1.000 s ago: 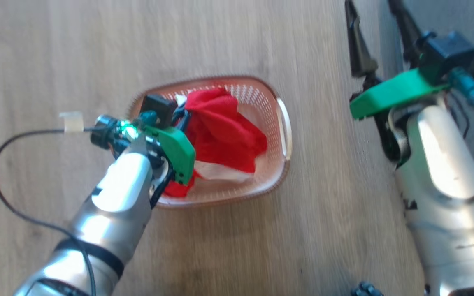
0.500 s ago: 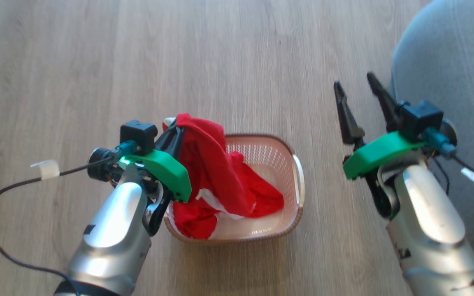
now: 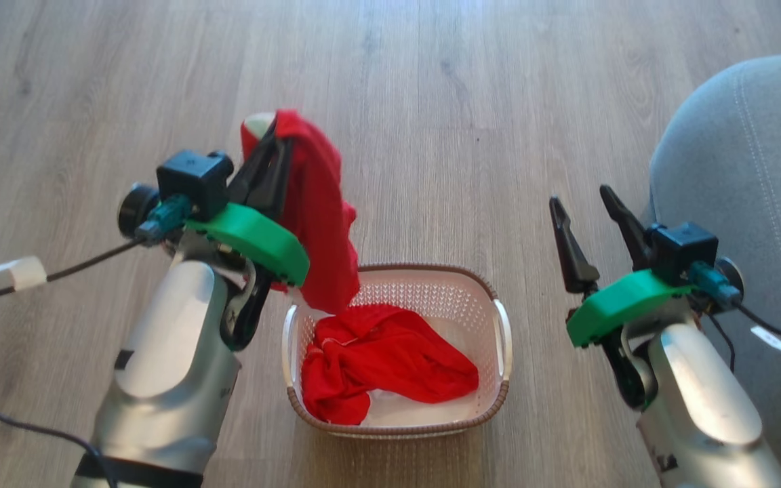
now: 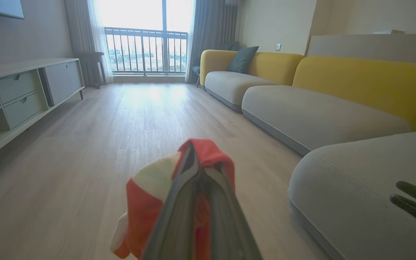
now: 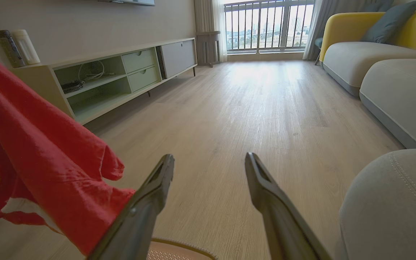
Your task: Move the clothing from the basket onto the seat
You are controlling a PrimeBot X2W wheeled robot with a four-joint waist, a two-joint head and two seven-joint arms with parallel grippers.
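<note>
Left gripper [image 3: 272,134] is being shown pinching a red garment [image 3: 317,217], which is being dangled over the basket's [image 3: 426,270] far left corner. A second red garment [image 3: 384,359] is being held crumpled inside the basket, while the right gripper [image 3: 579,196], spread and empty, is being hovered between basket and grey seat [image 3: 743,169].

Bright window [image 4: 144,47] glare, sharp, wide-angle distortion
</note>
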